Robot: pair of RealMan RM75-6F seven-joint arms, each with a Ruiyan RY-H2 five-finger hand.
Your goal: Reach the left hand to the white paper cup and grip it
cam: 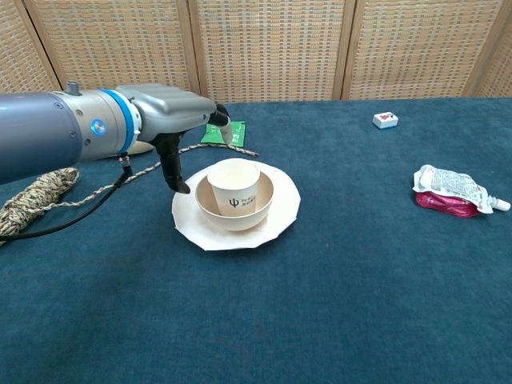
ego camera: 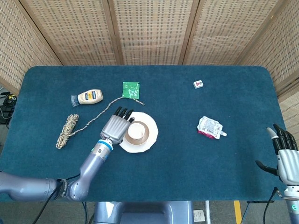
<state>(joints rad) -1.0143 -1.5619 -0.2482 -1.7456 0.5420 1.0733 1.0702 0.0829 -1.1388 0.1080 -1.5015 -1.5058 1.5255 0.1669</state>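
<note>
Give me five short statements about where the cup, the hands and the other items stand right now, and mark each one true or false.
1. The white paper cup stands upright in a bowl on a plate. True.
2. The left hand grips the cup. False: it is beside the cup, fingers apart, holding nothing.
3. The right hand holds the pouch. False: it is open near the table's edge, away from the pouch.
4. The green packet lies behind the plate. True.
5. The rope is coiled inside the bowl. False: it lies on the table left of the plate.
</note>
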